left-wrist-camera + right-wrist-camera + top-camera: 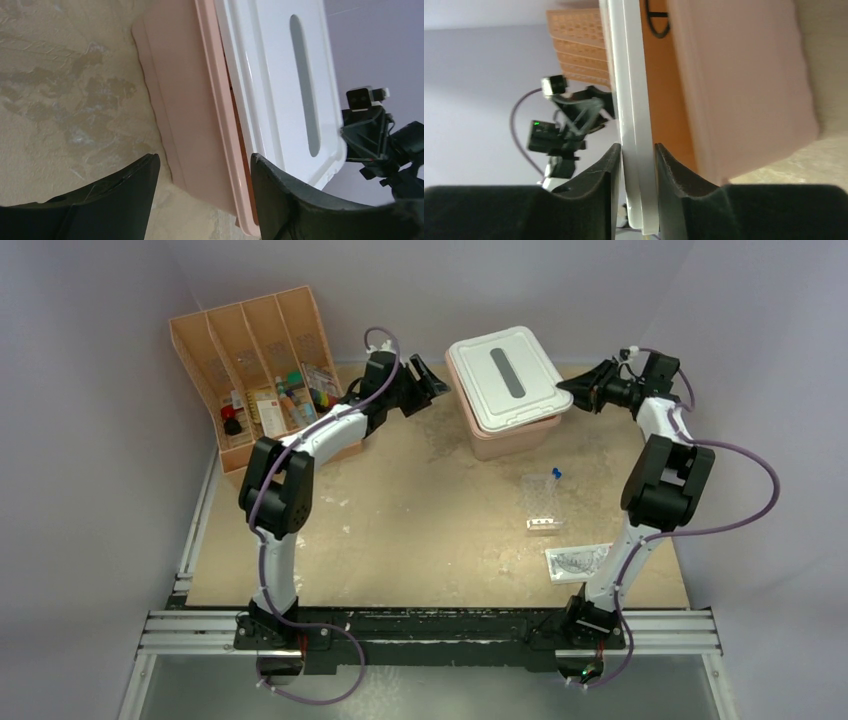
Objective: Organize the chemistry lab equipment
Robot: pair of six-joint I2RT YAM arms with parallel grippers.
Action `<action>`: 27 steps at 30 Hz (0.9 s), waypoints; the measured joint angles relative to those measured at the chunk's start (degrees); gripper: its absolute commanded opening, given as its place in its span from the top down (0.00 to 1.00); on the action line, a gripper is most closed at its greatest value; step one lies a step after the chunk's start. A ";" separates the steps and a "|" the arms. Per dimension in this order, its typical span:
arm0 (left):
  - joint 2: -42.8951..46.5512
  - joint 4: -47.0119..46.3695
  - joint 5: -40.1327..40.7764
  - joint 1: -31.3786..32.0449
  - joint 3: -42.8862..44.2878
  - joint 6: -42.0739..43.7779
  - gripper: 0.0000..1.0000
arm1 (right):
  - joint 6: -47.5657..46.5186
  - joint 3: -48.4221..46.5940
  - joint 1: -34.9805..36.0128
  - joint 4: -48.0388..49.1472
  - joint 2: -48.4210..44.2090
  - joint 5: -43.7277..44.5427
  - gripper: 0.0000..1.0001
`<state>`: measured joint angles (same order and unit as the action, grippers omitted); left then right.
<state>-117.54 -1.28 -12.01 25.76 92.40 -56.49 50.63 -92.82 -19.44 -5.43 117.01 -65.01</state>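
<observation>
Right gripper (638, 147) straddles the white lid's (631, 75) 3 o'clock edge; pinching or not, unclear. Pink tub's (500, 445) contents are hidden. Left gripper (205, 160), parted and empty, hovers at its 9 o'clock, both arms stretched forward. Clear well rack (541, 502) lies at the straddling gripper's 7 o'clock, well apart.

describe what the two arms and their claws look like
Both the left arm and right arm have white links joined by chunky black joint housings on black bases. A purple cable loops along each. The left claw and right claw are black, with two broad, wedge-shaped fingers. A small green light glows near the left wrist.
</observation>
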 measured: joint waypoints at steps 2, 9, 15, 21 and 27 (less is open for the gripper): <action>-0.02 -0.92 0.26 0.11 0.24 -0.02 0.28 | -3.50 -1.33 0.00 -3.65 1.01 1.57 0.60; -1.22 -2.47 0.22 0.96 3.78 0.15 0.21 | -14.45 -5.31 0.04 -13.66 2.27 7.56 0.54; -4.24 -1.14 0.11 1.81 7.80 1.16 0.18 | -20.11 -6.32 0.35 -16.81 2.16 10.67 0.46; -6.25 3.41 1.01 2.40 10.16 2.27 0.18 | -26.62 -8.63 2.82 -22.71 2.05 19.26 0.39; -6.84 5.46 1.16 2.51 10.49 2.62 0.19 | -32.94 -11.13 8.28 -26.86 -0.74 31.19 0.36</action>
<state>-124.38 4.19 -10.85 28.27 102.89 -53.87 17.69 -103.94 -11.16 -32.29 116.27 -33.82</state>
